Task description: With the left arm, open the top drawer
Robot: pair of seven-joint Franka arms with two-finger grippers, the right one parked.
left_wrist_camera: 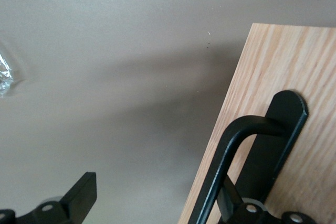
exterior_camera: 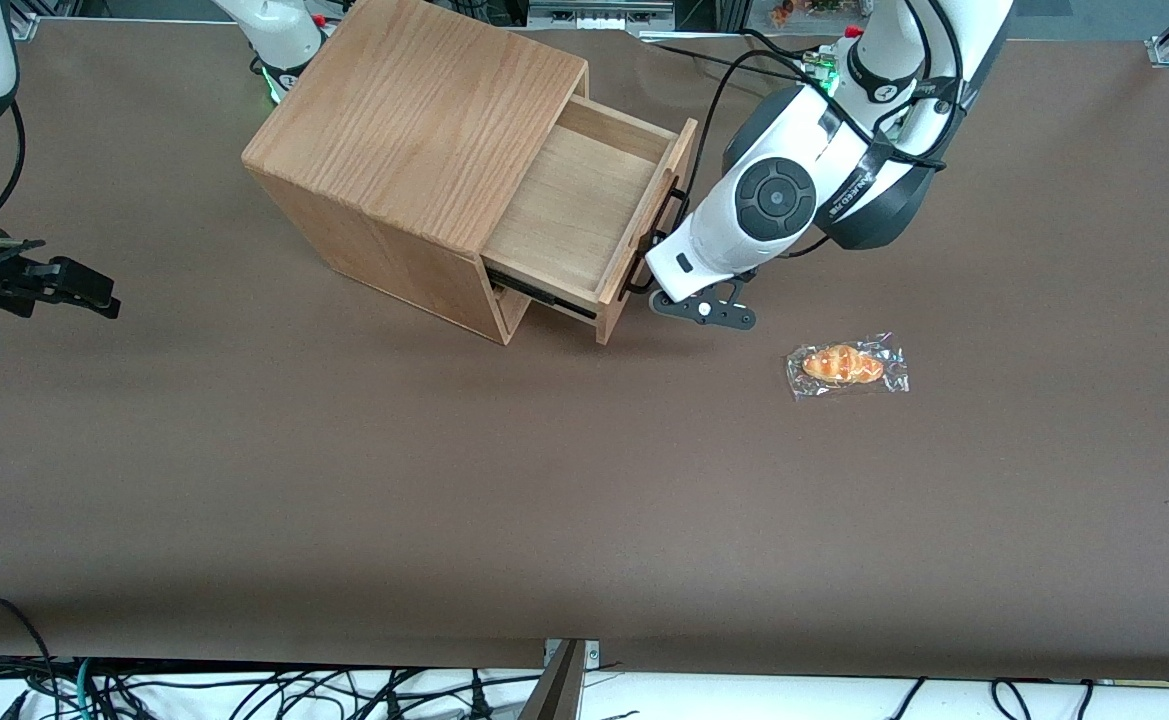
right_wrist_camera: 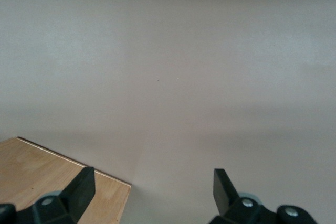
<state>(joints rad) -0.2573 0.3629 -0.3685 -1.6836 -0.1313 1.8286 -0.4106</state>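
The top drawer [exterior_camera: 574,210] stands pulled well out of the oak cabinet [exterior_camera: 414,130], its pale floor bare. A black bar handle [exterior_camera: 656,240] runs across its front. The left arm [exterior_camera: 774,200] reaches down in front of the drawer, and its gripper [exterior_camera: 682,300] sits at the middle of the handle. In the left wrist view the gripper [left_wrist_camera: 157,198] is open: one finger [left_wrist_camera: 79,195] hangs over the bare table, the other [left_wrist_camera: 247,208] is tucked between the handle bar [left_wrist_camera: 220,166] and the drawer front [left_wrist_camera: 278,61].
A wrapped bread roll [exterior_camera: 847,365] lies on the brown table [exterior_camera: 584,500], nearer the front camera than the gripper and toward the working arm's end. A corner of its wrapper [left_wrist_camera: 5,74] shows in the left wrist view. A lower drawer [exterior_camera: 509,305] sits shut.
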